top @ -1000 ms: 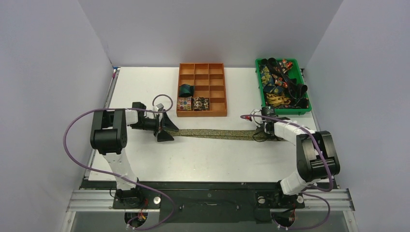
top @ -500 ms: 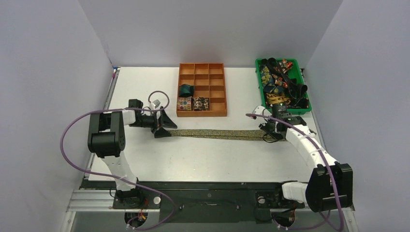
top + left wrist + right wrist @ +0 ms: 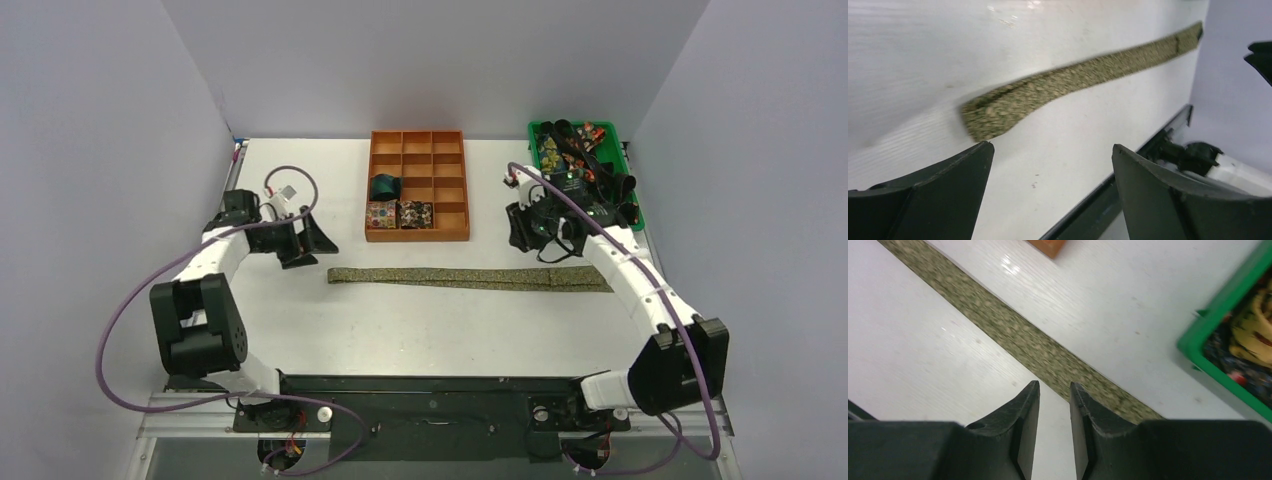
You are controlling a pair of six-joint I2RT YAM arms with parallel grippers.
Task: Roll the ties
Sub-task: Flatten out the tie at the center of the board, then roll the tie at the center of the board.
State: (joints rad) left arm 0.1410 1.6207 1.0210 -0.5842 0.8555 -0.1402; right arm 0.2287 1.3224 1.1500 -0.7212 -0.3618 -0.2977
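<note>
Found jaws of the left gripper point(image 3: 311, 246) spread wide, nothing between them. Found jaws of the right gripper point(image 3: 1054, 386) drawn almost together, only a thin slit left at the tips, nothing clamped.

Noted olive-gold speckled tie point(image 3: 470, 278) lying flat and unrolled across the table point(image 3: 420, 330), running left to right, touched by neither gripper. Placed left gripper just beyond the tie's left end. Placed right gripper on the tie's far side, between orange compartment tray point(image 3: 418, 237) and green bin point(image 3: 534, 140).

Recorded three rolled ties in the tray:
- teal coil point(image 3: 385, 187) in the left column, second row from the near side
- floral coil point(image 3: 381, 214) in the nearest row, left compartment
- dark flecked coil point(image 3: 416, 213) in the nearest row, middle compartment

Logged loose ties point(image 3: 575, 165) heaped in the bin.
</note>
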